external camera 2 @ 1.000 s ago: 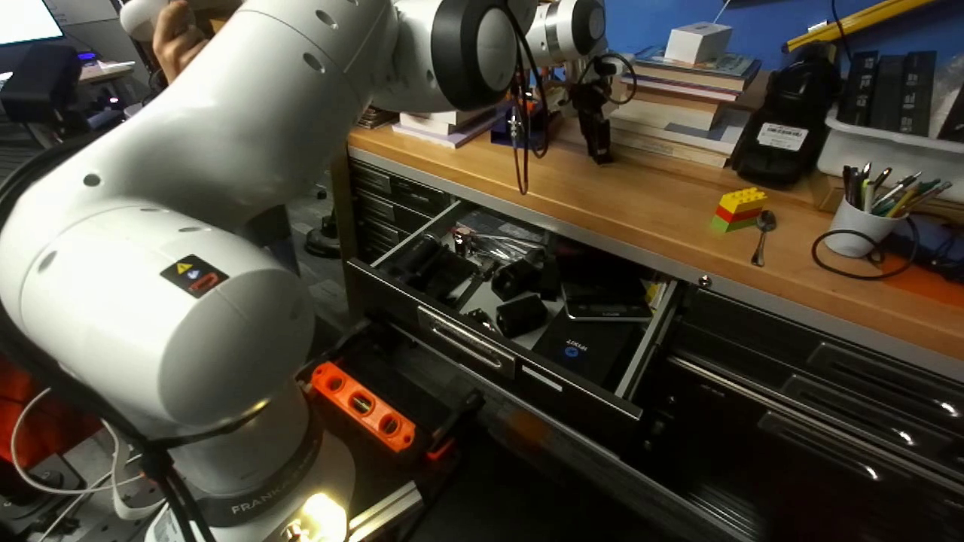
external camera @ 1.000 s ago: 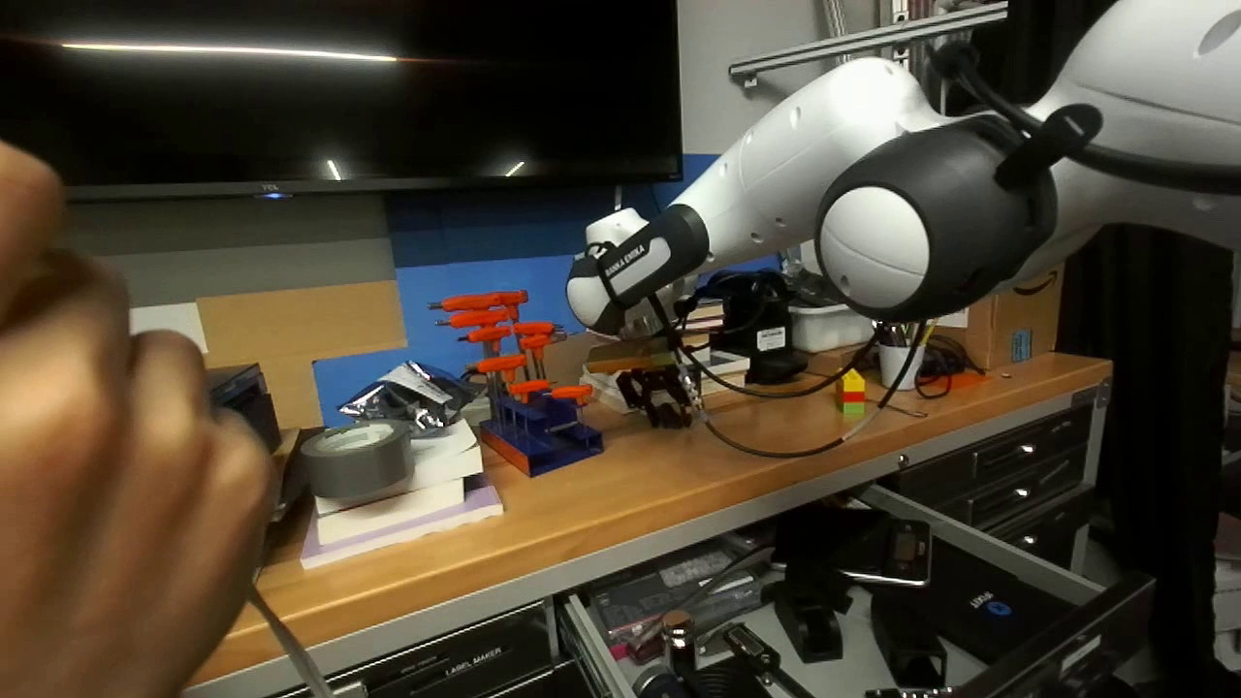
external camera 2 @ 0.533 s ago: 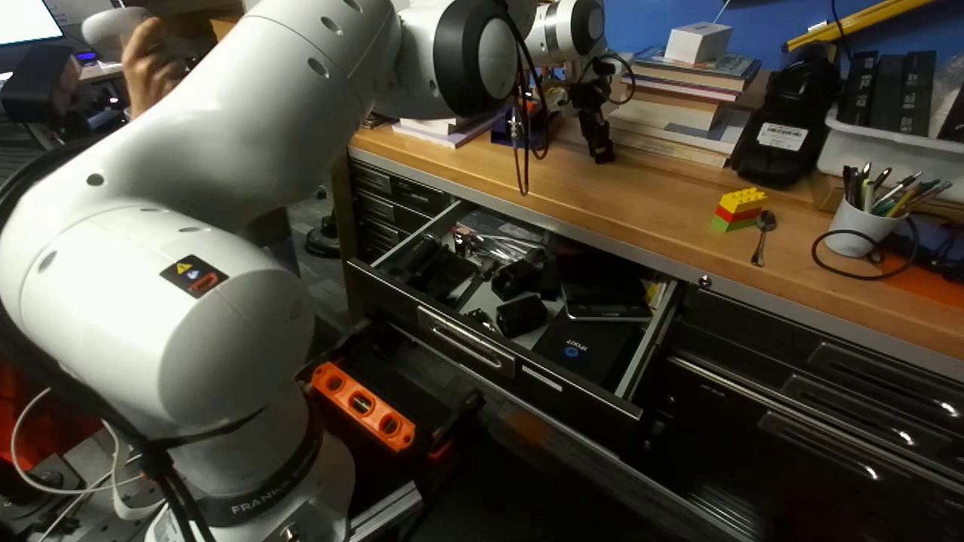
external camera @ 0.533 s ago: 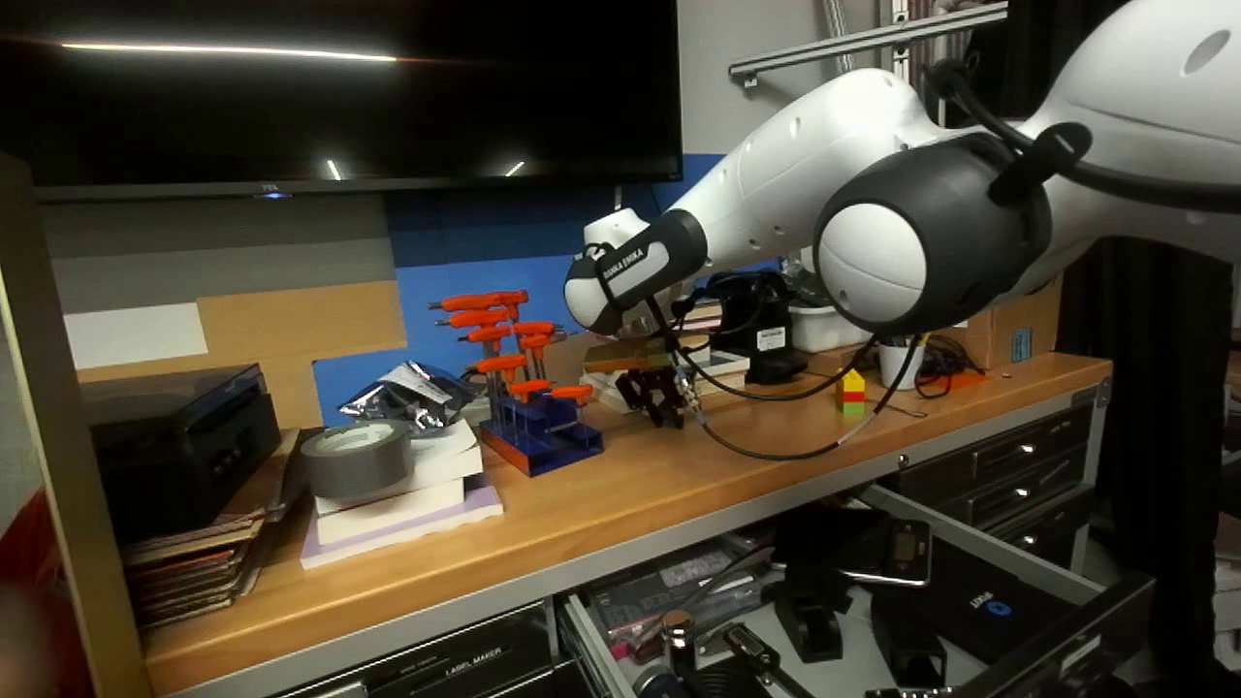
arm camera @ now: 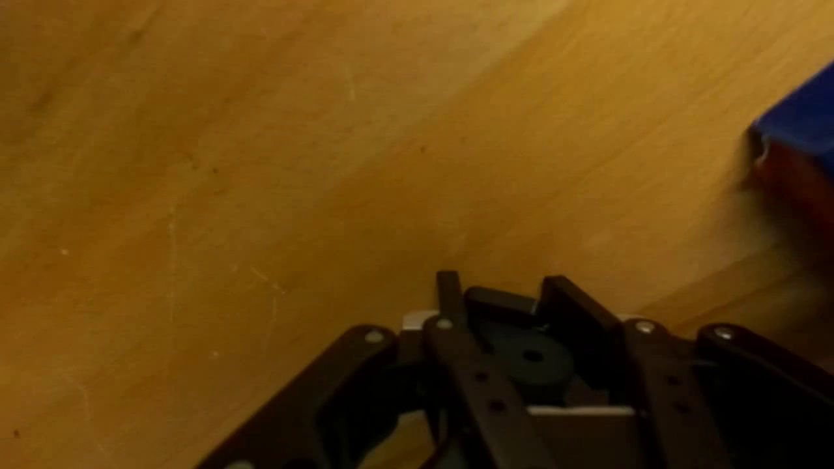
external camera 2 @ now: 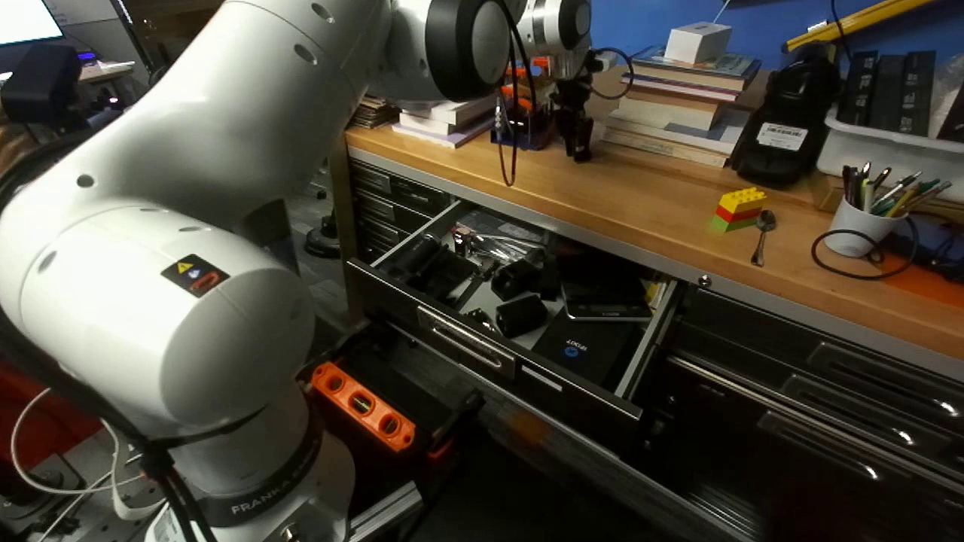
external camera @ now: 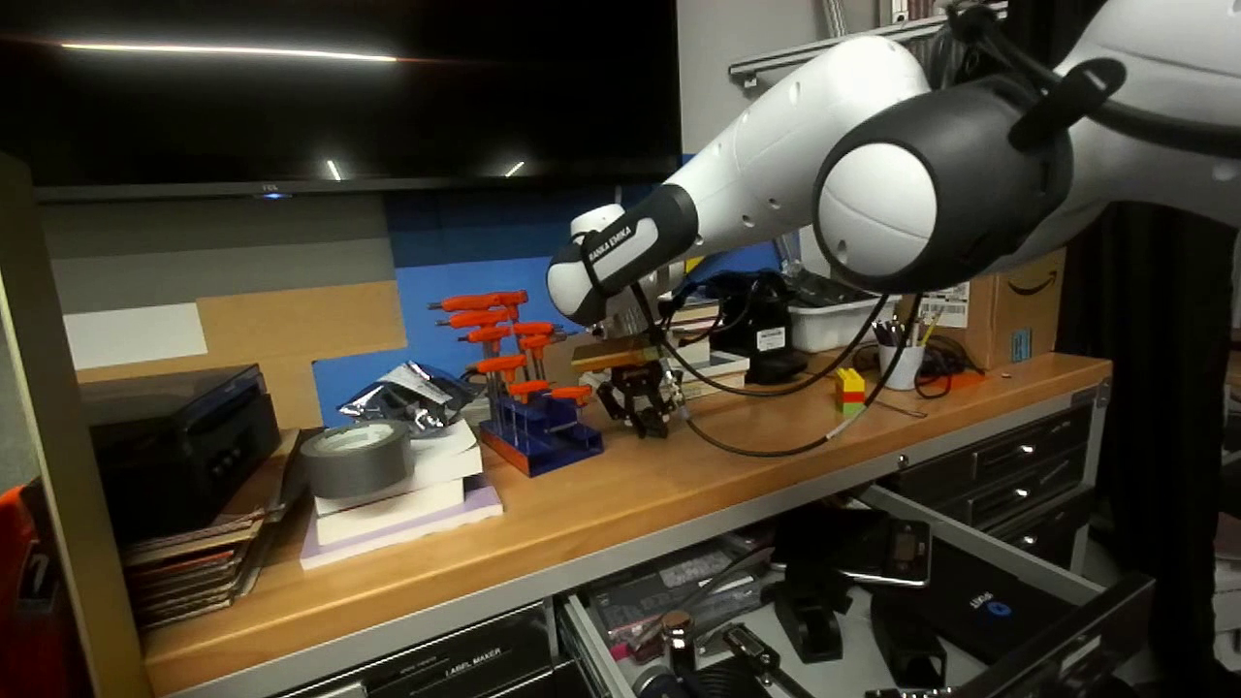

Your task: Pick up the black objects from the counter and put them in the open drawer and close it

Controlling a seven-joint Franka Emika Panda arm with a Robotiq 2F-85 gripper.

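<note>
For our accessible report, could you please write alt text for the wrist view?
A gripper at the bottom is shut on a black object. Behind it is the scratched wooden counter, and the blurred corner of a blue-and-red item shows at right.

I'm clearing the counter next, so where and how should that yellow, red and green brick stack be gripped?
Probably from above: pinch the brick stack across its two long flat sides. It stands upright on the counter and looks longer than wide, so that span should be the narrower one. Mind the spoon lying close beside it.
</note>
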